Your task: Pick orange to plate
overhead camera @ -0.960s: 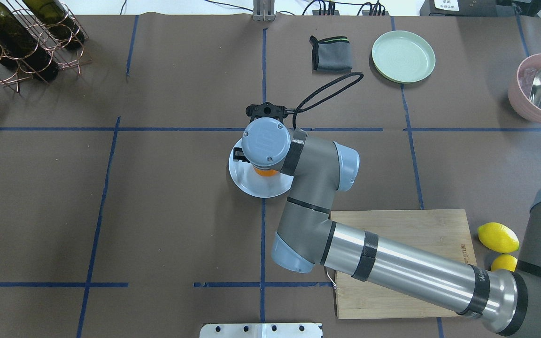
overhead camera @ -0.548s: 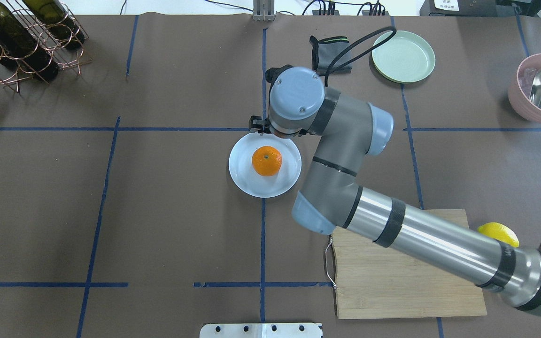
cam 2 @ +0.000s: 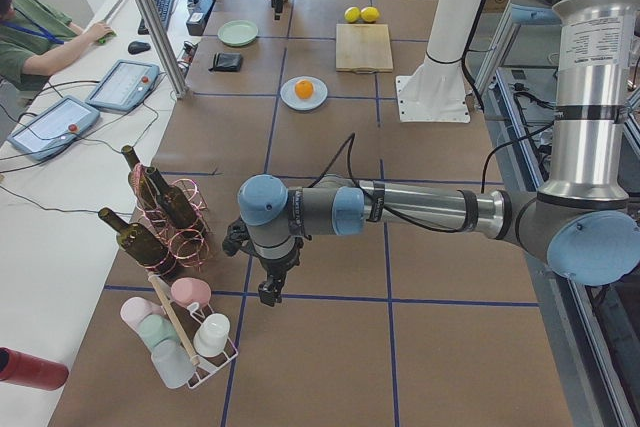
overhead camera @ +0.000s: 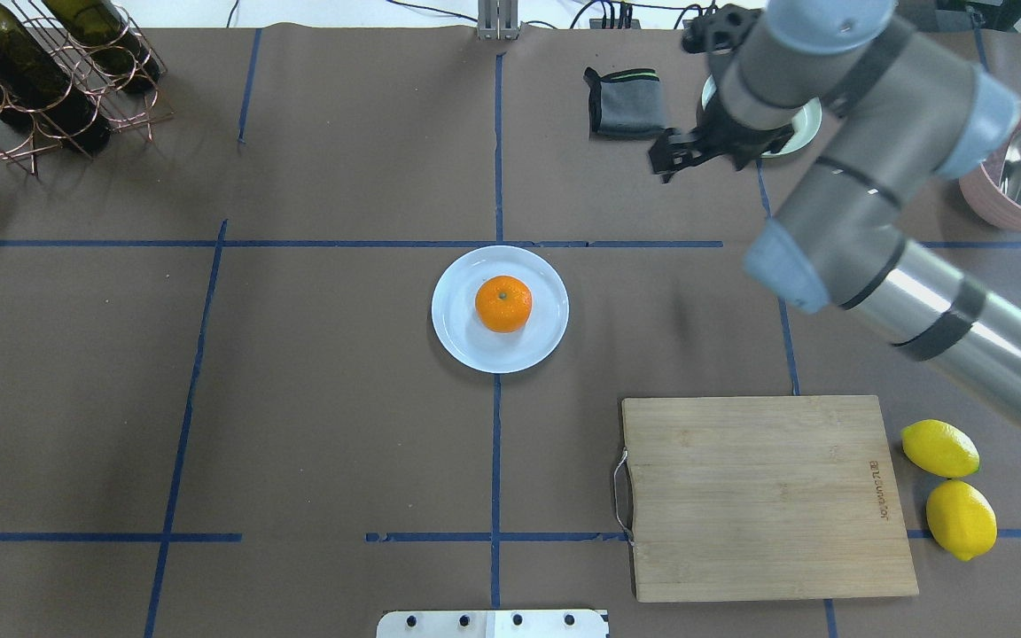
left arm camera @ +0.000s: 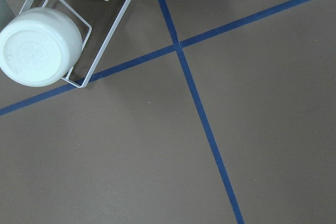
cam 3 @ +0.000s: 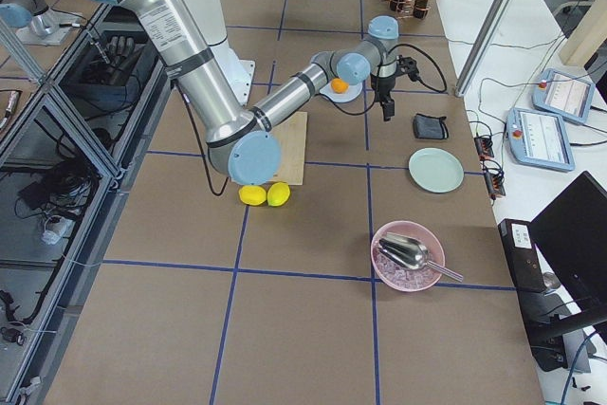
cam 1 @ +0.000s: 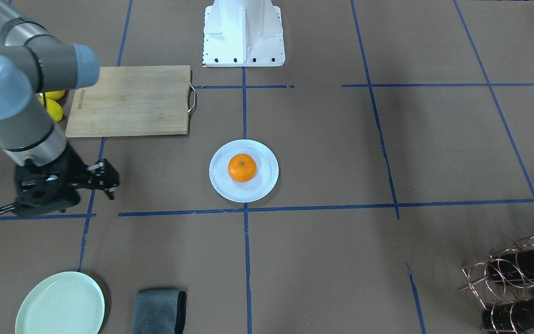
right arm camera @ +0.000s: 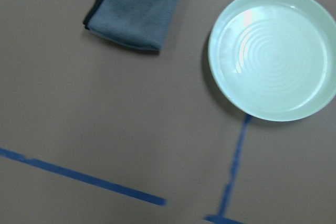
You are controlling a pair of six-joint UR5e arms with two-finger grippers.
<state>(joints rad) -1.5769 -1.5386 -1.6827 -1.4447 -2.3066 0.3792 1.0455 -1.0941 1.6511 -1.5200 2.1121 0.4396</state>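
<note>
The orange [overhead camera: 503, 304] sits in the middle of the white plate [overhead camera: 457, 341] at the table's centre, and nothing touches it; the front-facing view shows the same orange [cam 1: 242, 167] on the plate [cam 1: 263, 186]. My right gripper [overhead camera: 668, 164] hangs open and empty well off to the back right, between the grey cloth and the mint-green plate, also seen as the right gripper [cam 1: 108, 182]. My left gripper [cam 2: 268, 292] hovers over bare table near the cup rack at the far left end; I cannot tell whether it is open or shut.
A mint-green plate [right arm camera: 273, 53] and a folded grey cloth [right arm camera: 134, 14] lie under the right wrist. A wooden cutting board [overhead camera: 763, 496], two lemons [overhead camera: 940, 447], a pink bowl with scoop [overhead camera: 998, 199] and a wine rack [overhead camera: 41, 80] stand around the edges.
The right gripper let go of the orange on the white plate, rose, and swung away to the back right toward the mint-green plate. The orange stays put.
</note>
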